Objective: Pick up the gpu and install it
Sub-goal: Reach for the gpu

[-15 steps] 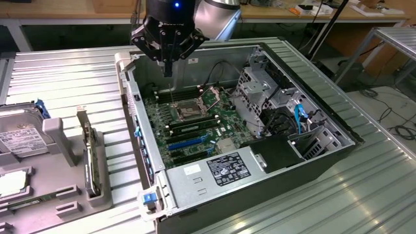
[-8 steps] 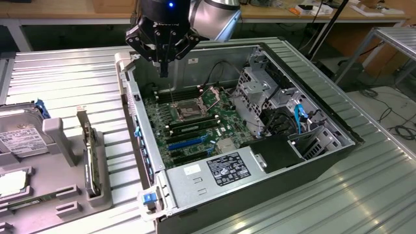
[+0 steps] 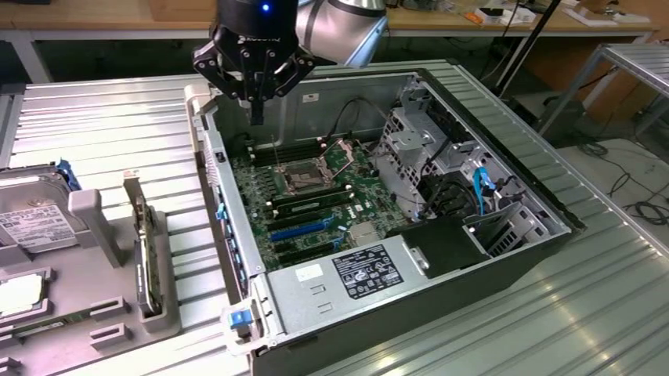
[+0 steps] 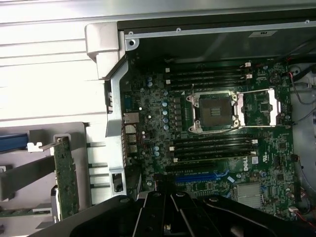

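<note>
The gpu (image 3: 147, 252) stands on edge in a slot of the grey holder (image 3: 99, 235) on the exterior view's left, its silver bracket end up; it is a thin card with a green board face (image 4: 65, 178). My gripper (image 3: 256, 116) hangs shut and empty over the far left corner of the open computer case (image 3: 544, 227), well away from the gpu. In the wrist view the gripper (image 4: 166, 195) looks down on the motherboard (image 4: 148, 106).
A silver hard drive (image 3: 31, 223) with a white label sits in the same holder further to the exterior view's left. The case's metal side wall (image 3: 222, 196) rises between holder and motherboard. Drive cages and cables (image 3: 460, 180) crowd the case's right half. Ribbed metal table (image 3: 105, 125) all around.
</note>
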{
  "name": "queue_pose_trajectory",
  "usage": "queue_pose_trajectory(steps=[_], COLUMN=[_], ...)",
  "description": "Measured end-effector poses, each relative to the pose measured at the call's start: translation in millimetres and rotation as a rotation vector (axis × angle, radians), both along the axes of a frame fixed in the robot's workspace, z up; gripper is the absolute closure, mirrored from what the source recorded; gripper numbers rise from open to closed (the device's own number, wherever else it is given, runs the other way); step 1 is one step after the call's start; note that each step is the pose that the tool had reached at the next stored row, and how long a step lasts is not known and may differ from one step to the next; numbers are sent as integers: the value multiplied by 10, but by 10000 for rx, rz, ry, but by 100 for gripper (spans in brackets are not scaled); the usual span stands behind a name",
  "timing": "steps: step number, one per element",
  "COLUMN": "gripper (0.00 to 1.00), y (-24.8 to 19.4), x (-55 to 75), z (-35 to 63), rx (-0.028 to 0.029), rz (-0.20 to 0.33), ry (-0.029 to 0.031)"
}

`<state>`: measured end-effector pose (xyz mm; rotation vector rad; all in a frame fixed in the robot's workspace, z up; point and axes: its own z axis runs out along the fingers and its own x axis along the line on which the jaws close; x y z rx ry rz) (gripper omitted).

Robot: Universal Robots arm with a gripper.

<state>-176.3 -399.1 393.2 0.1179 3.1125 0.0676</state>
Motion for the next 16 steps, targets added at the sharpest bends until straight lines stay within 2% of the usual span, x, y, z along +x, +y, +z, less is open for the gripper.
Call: queue_pose_trajectory(steps=[16], gripper=[89], y=[0], x=[-152], z=[-1], rx=[1], rz=[0], ry=[-1])
